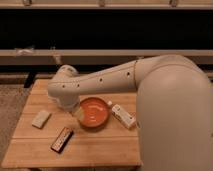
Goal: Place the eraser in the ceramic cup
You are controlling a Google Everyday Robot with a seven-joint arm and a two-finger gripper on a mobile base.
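As the eraser (61,139) lies free, the end effector (76,111) seemingly gapes beside the bowl (96,114).

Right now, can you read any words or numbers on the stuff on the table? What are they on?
None can be read.
eraser: pale marks on its dark top, too blurred to read.
white carton: no print can be made out.
orange bowl, beige block: plain.
gripper, under the arm left of the bowl: no label shows.

A pale wooden table (100,145) stands on speckled grey carpet (10,107), backed by long beige rails (100,52) across a dark, dimly lit wall (100,30).
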